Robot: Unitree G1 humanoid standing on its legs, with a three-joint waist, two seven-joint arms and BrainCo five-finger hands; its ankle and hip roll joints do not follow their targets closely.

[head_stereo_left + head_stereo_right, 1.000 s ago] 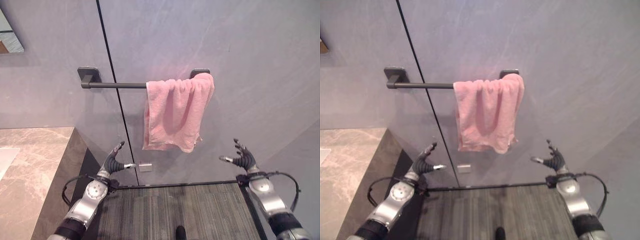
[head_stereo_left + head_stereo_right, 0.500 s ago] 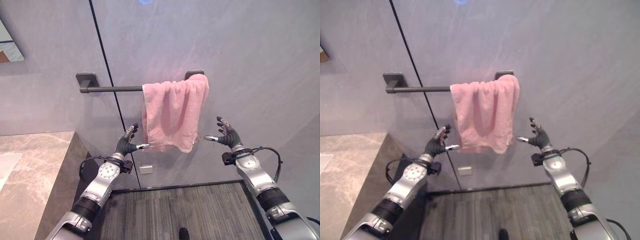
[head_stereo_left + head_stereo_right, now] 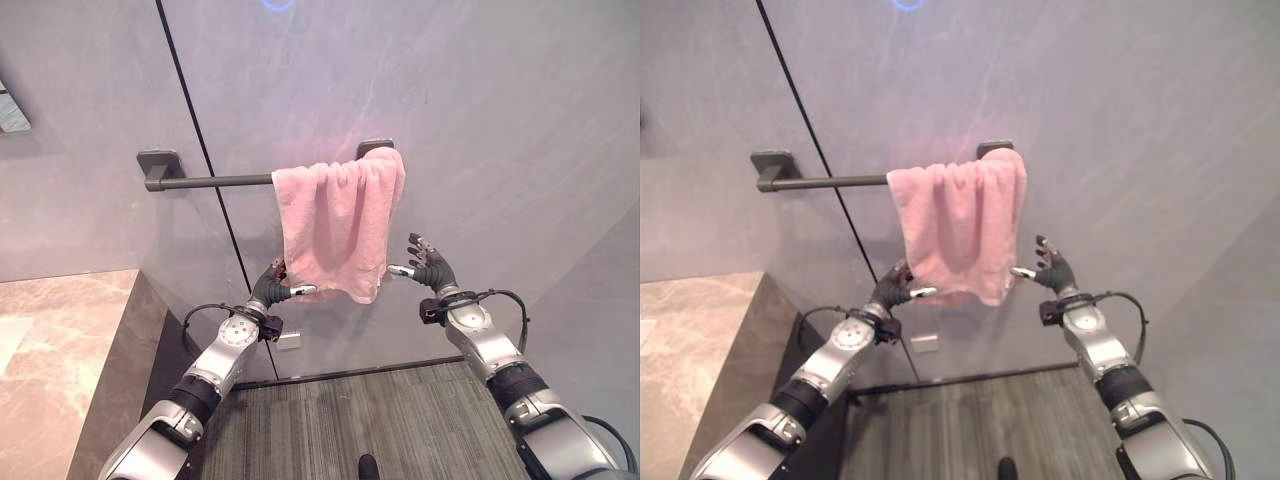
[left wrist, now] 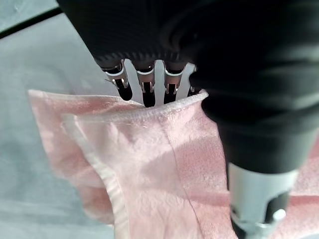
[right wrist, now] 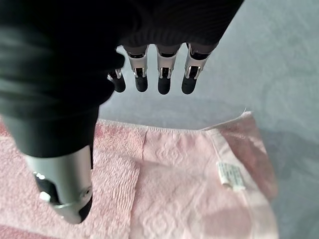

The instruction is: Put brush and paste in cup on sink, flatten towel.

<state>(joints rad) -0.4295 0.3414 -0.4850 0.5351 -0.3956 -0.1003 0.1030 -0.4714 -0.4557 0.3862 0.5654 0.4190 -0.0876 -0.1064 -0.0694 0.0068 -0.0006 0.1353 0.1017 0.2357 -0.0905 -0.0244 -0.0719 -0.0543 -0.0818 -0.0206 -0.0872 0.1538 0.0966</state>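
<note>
Towel (image 3: 340,225), pink and bunched, is hanging over the right end of a dark rail (image 3: 210,181) fixed to the grey wall (image 3: 500,120); its folds are lying gathered rather than spread, and one lower corner is drooping below the rest. Left robot hand (image 3: 272,288) is reaching the lower left edge of the cloth: in the left wrist view its fingers (image 4: 149,87) are sitting behind the hem while the thumb is lying in front of it, so the cloth is passing between them, though the pictures are not showing a closed pinch, and this robot hand is open, not yet grasping. Right robot hand (image 3: 428,270) is hovering just beside the lower right edge, apart from the cloth, with fingers (image 5: 164,74) straight and spread, released and holding nothing; a small white label (image 5: 228,175) is showing on the cloth near it. Marble desk (image 3: 60,340) is standing to the left, well apart from the towel, beside striped flooring (image 3: 370,420) below. Brush, paste and cup cannot be judged from these pictures. As a judgement, the flattening step is only beginning: both edges are yet to be gripped and drawn apart along the rail, toward its bare left part.
</note>
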